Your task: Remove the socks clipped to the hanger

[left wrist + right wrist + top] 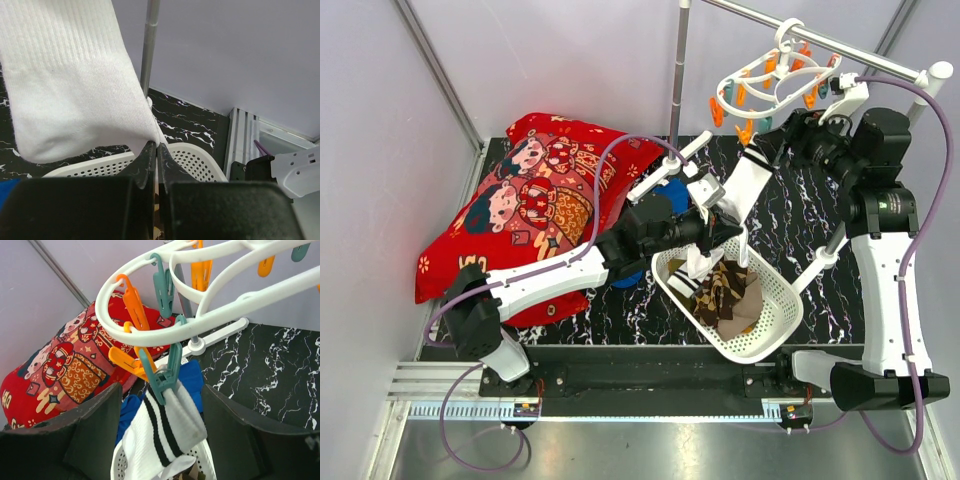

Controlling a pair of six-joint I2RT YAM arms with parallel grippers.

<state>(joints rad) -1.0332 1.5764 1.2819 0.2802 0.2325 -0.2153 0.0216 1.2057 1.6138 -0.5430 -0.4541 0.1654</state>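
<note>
1. Socks: one white sock (165, 435) with two dark bands is the only one clipped to the hanger (107, 295). It runs taut from there down towards the basket (782, 305).
2. One teal peg (162, 375) on the outer ring holds the sock's cuff.
3. The right wrist view shows three teal pegs and at least four orange ones; every peg except that one hangs bare.
4. The right gripper (161, 390) has its two fingers spread wide, one on each side of the clipping peg. Neither finger presses on it.
5. The left gripper (155, 148) has its fingers pressed together, pinching the sock's lower end above the basket rim.
6. One white perforated basket stands on the black marbled table (800, 230), between the two arms.
7. Brown checked socks (725, 295) lie in the basket; I cannot tell how many.
8. One red cushion (520, 210) lies at the left of the table.
9. One blue cloth (192, 377) lies behind the basket.
10. One upright metal pole (150, 40) stands at the back.
</note>
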